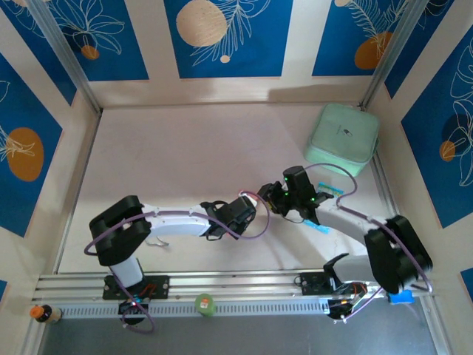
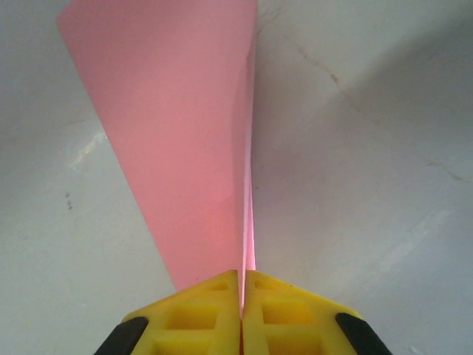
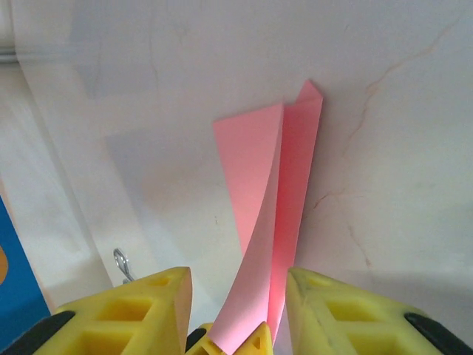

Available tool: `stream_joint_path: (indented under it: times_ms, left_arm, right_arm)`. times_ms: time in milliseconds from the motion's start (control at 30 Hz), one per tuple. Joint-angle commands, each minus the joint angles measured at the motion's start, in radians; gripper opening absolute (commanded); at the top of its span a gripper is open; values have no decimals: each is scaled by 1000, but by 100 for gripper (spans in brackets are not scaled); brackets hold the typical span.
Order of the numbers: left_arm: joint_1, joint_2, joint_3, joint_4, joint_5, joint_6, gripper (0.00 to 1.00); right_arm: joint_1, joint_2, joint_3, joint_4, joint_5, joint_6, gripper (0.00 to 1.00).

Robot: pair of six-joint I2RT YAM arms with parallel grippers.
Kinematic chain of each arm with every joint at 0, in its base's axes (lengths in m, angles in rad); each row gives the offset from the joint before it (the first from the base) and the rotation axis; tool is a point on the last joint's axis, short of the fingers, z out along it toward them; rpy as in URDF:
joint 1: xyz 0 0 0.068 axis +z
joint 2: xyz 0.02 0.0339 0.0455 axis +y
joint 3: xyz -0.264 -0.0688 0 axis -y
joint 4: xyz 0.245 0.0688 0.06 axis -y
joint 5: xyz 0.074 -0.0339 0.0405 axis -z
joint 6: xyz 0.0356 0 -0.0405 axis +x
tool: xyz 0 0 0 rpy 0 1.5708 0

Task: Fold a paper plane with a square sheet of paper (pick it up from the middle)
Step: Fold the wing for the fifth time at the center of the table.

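My left gripper [image 2: 242, 285] is clamped shut on the one paper plane [image 2: 185, 148], near-left of the single mint-green case [image 1: 342, 134] (the overhead view hides that pinch). My right gripper [image 3: 236, 277] stands spread, with the paper beyond its fingers. In each wrist view the plane's long axis runs away from my fingers.

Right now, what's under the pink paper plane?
Whitish table shows around the paper plane, which the left hand pinches shut. The right hand is open, clear of it. The table patch directly beneath the paper is covered, so I cannot see it.
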Motion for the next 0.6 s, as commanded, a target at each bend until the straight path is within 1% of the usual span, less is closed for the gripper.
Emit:
stream_joint_path:
  times_ms: [0,200,400,567]
  left_arm:
    - [12,14,-28,78,78,-7,9]
    - [40,31,-54,134,160,-11,7]
    - [69,55,-53,143,227,-35,7]
    - [80,75,-41,130,253,-46,8]
  right_arm:
    - [-21,-85,-25,-137,58,-64,41]
    - [-36,-191,-63,-190,79,-68,41]
    - [-37,-212,-77,-198,75,-64,41]
    - [-37,-204,-79,-193,72,-64,41]
